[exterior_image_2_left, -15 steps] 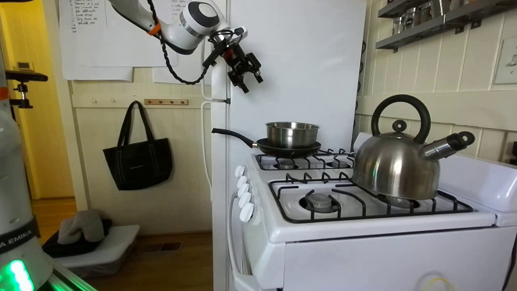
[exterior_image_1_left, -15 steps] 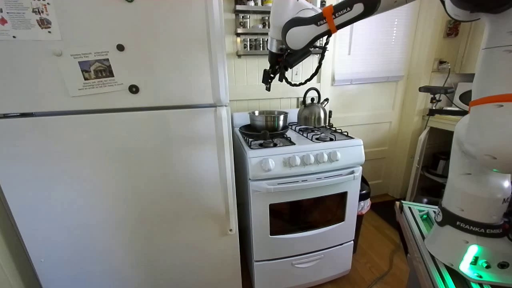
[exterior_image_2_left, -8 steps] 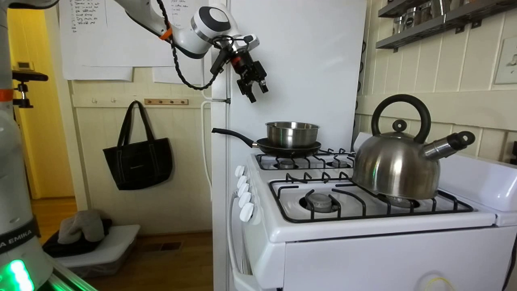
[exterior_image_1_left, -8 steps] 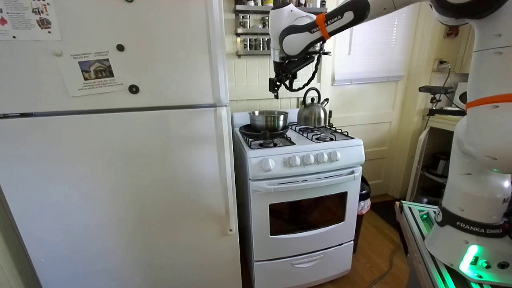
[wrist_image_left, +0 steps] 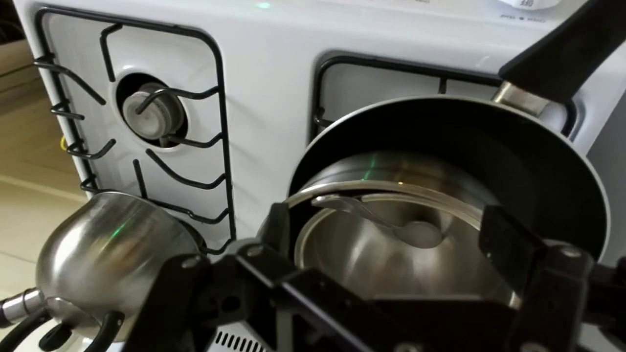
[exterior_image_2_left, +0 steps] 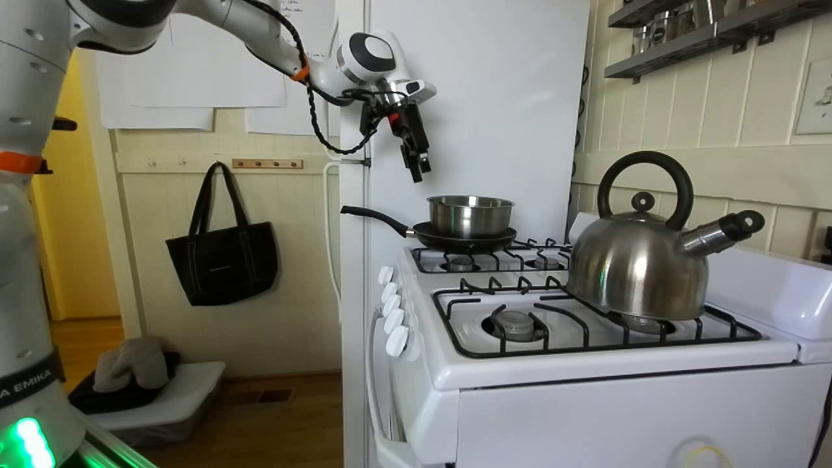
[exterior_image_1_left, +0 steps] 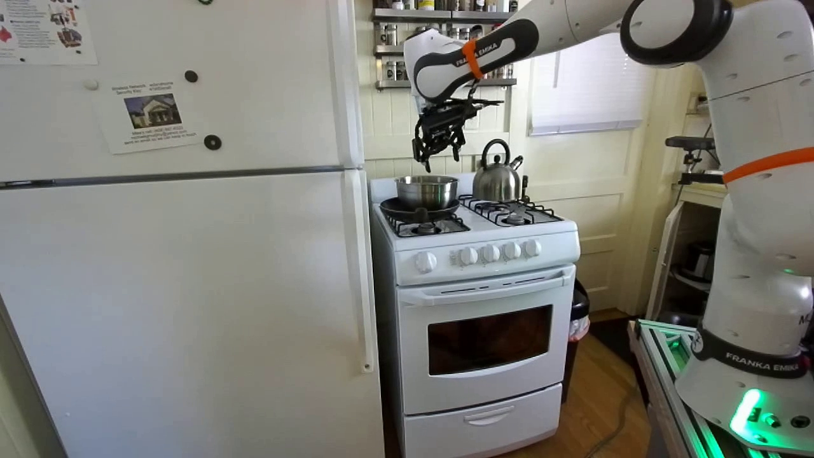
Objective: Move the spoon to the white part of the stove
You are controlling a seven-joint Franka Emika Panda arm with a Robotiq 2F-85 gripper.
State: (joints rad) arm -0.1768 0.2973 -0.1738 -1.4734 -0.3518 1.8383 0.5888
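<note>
Spoon [wrist_image_left: 417,234] inside the steel pot [wrist_image_left: 347,256], below the claw [wrist_image_left: 386,219] (jaws wide apart), not touching it.

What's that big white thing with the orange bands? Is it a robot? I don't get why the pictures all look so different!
Yes, it's a robot arm. It bends a bit like yours and has black jaws at the end for grabbing. Two pictures are taken from outside, in different places, so you see the arm and the stove. The third is the wrist view, looking down past the jaws.

On the stove stand a shiny kettle and a black pan with a metal pot in it. Inside that pot is a spoon, which you can see only in the wrist view.

The jaws are spread open, higher than the pot, and hold nothing. The spoon should go onto the white part of the stove.
</note>
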